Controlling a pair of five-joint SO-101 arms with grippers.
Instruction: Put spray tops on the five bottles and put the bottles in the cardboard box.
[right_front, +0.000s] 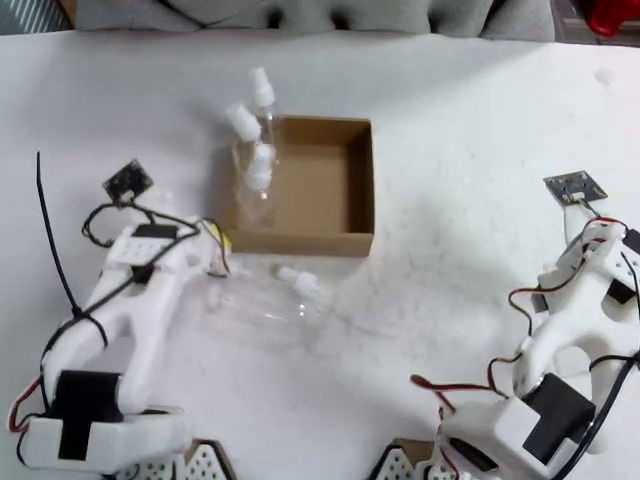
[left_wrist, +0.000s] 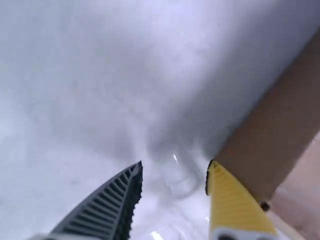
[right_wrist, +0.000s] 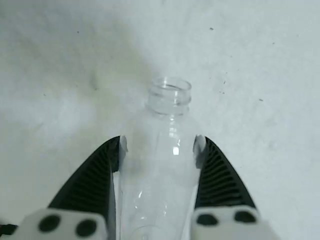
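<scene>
Right pincer (right_wrist: 160, 143) clamps a clear plastic bottle (right_wrist: 170, 92), neck bare, likely for capping; left pincer (left_wrist: 173, 167) gapes at seven o'clock of the brown cardboard box (right_front: 300, 243).

You've got five bottles (right_front: 254, 195) total. Four are in the high view: three bunched at the left side of the box (right_front: 345, 185), plus one lying bottle (right_front: 255, 305) on the table (right_front: 450, 120). The fifth is the uncapped bottle (right_wrist: 160, 165) in the right wrist view. Four spray tops (right_front: 262, 86), one on each of the three bunched bottles and one loose by the lying bottle. One box. One table. Two arms (right_front: 130, 320). Two grippers: left gripper (left_wrist: 174, 167), right gripper (right_wrist: 159, 142).
</scene>
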